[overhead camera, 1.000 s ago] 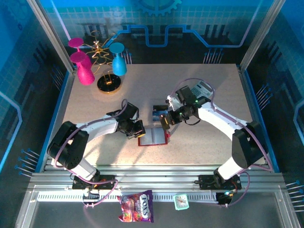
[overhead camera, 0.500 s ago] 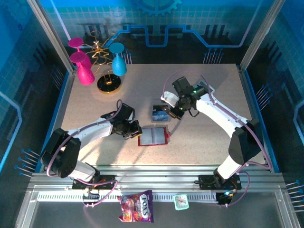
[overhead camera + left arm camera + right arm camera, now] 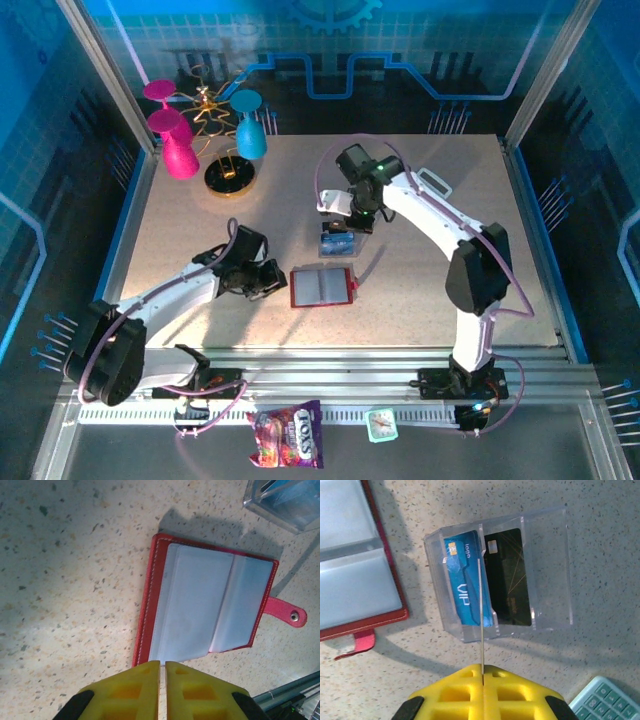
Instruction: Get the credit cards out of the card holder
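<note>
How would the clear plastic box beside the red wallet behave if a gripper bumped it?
The clear box looks thin-walled and light, so a bump would probably slide it across the smooth table. The blue card and black card seem loose in its slots and may shift. Its glossy walls look slippery to pinch.

The left arm [image 3: 180, 290] and the right arm [image 3: 430, 215] wore smooth white link shells joined by rounded black joint housings. A thin lilac cable [image 3: 232, 235] looped loosely along each arm. Each rose from a squat black base [image 3: 455, 382]. The left hand [image 3: 162, 669] and the right hand [image 3: 482, 670] ended in blocky bright-yellow plastic fingers [image 3: 197, 692], moulded with shallow square recesses and backed by black mounts.
</note>
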Action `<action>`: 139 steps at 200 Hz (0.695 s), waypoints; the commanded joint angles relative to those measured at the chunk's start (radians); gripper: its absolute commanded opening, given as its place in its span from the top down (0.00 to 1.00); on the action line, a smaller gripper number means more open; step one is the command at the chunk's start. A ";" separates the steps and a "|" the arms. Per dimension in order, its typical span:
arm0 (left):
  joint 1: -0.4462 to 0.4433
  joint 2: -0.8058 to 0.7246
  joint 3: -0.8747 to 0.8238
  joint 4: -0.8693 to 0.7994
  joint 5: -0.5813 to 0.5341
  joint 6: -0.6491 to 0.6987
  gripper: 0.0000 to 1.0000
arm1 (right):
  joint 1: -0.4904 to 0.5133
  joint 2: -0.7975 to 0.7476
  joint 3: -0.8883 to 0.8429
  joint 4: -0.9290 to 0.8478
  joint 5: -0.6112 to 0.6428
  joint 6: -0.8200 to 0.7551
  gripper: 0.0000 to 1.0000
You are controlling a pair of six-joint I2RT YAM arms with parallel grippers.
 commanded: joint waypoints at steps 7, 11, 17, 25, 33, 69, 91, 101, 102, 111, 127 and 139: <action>0.005 -0.034 -0.029 -0.015 -0.016 -0.014 0.88 | 0.011 0.078 0.102 -0.090 0.027 -0.080 1.00; 0.005 -0.036 -0.031 -0.013 -0.016 -0.015 0.88 | 0.011 0.089 0.115 -0.094 0.028 -0.084 1.00; 0.005 -0.039 -0.033 -0.011 -0.018 -0.018 0.88 | 0.014 0.105 0.131 -0.100 0.027 -0.090 1.00; 0.005 -0.041 -0.035 -0.008 -0.017 -0.020 0.87 | 0.015 0.122 0.151 -0.107 0.023 -0.096 1.00; 0.005 -0.040 -0.036 -0.003 -0.015 -0.024 0.87 | 0.016 0.142 0.171 -0.117 0.021 -0.102 1.00; 0.004 -0.030 -0.034 0.007 -0.017 -0.026 0.87 | 0.021 0.203 0.242 -0.137 0.035 -0.115 1.00; 0.005 -0.012 -0.037 0.022 -0.007 -0.029 0.87 | 0.023 0.235 0.272 -0.152 0.031 -0.124 1.00; 0.005 -0.007 -0.036 0.025 -0.005 -0.030 0.87 | 0.023 0.245 0.283 -0.151 0.039 -0.127 1.00; 0.005 -0.007 -0.036 0.026 -0.005 -0.030 0.88 | 0.022 0.247 0.285 -0.151 0.040 -0.127 1.00; 0.005 -0.006 -0.037 0.029 -0.005 -0.033 0.87 | 0.023 0.260 0.295 -0.151 0.046 -0.129 1.00; 0.005 -0.011 -0.037 0.027 -0.007 -0.035 0.87 | 0.025 0.280 0.312 -0.158 0.046 -0.135 1.00; 0.005 -0.016 -0.037 0.022 -0.010 -0.036 0.87 | 0.025 0.294 0.316 -0.160 0.047 -0.141 1.00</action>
